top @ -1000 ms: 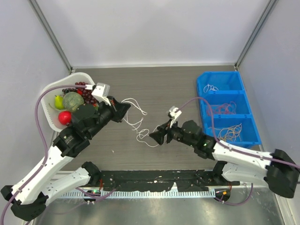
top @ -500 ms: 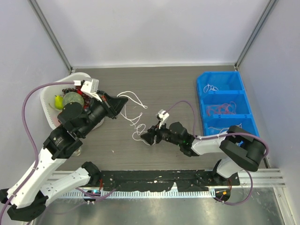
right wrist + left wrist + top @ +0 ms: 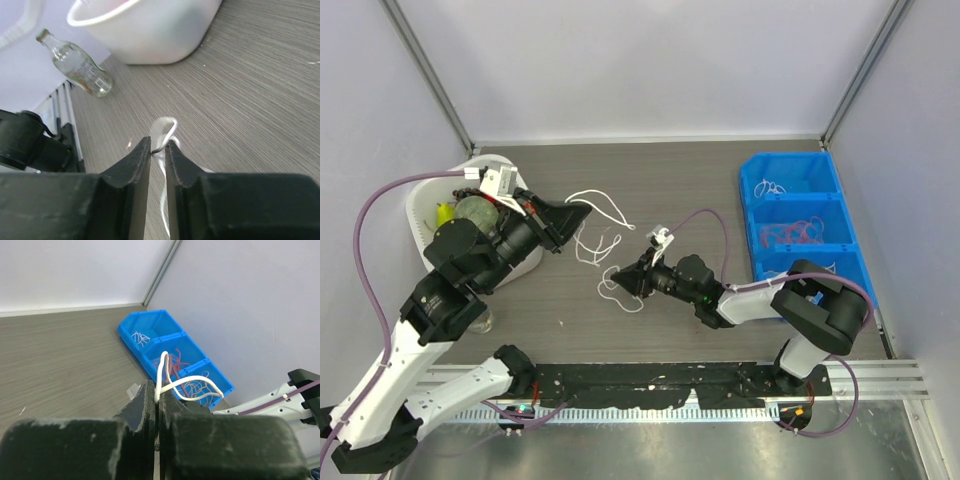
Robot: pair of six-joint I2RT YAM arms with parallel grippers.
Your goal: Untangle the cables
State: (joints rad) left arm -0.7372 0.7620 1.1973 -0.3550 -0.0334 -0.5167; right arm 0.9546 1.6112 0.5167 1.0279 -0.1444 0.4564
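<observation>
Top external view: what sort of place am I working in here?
Probably a robotics lab test cell rather than a home or factory: plain pale walls with metal corner posts box in a grey wood-grain tabletop, and a blue three-compartment plastic bin holds sorted thin cords.

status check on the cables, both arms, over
Left gripper shut on white cable. Right gripper held above table, jaws narrow around the cable's loop, grip unconfirmed. Bowl beside left arm.
</observation>
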